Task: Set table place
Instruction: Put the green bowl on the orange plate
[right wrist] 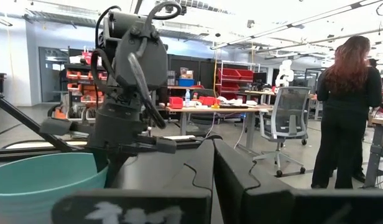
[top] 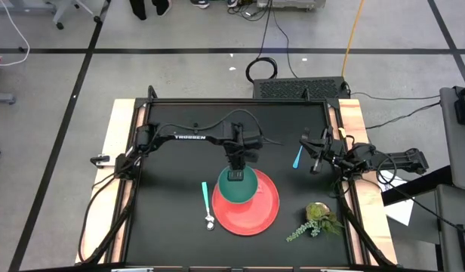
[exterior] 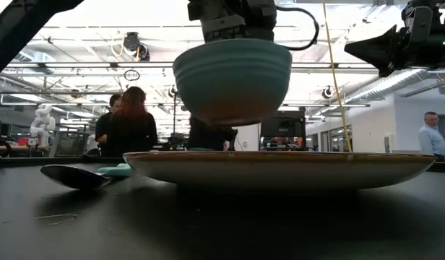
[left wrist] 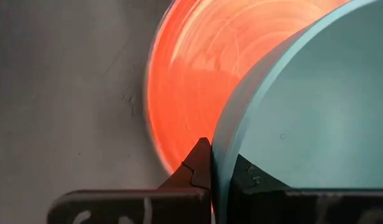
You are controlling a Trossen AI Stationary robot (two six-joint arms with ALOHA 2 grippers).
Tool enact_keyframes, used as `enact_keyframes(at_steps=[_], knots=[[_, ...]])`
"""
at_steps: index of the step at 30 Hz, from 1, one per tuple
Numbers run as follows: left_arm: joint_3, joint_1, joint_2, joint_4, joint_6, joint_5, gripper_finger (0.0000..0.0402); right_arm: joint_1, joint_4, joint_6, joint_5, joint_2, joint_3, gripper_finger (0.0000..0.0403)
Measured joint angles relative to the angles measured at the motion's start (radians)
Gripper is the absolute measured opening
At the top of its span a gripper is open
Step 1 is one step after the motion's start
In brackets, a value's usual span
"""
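**Bowl over the plate, not yet down**

My left gripper [left wrist: 211,163] pinches the rim of the green bowl [top: 238,187], hanging clear above the red plate [top: 251,211]. Left of it the spoon [top: 207,202] lies on the table [top: 164,219]; right, a teal utensil [top: 297,157] awaits by my parked right gripper [top: 315,157], fingers nearly together. Bowl looks empty.

black table [top: 164,227], red plate [top: 259,215]; spoon [top: 207,204]; green sprig [top: 315,221]

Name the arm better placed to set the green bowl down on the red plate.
Left. Its gripper already clamps the green bowl's rim, holding it just above the red plate. The right gripper waits off to the side.
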Motion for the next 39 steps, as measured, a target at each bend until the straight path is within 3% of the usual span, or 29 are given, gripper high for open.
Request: enact_keyframes(at_steps=[12, 39], knots=[[-0.025, -0.074, 0.000, 0.135, -0.015, 0.035, 0.0004, 0.000, 0.000, 0.001, 0.000, 0.000, 0.000, 0.0000], [-0.031, -0.090, 0.067, 0.147, -0.046, 0.035, 0.0007, 0.000, -0.004, 0.021, 0.000, 0.005, 0.000, 0.0000]])
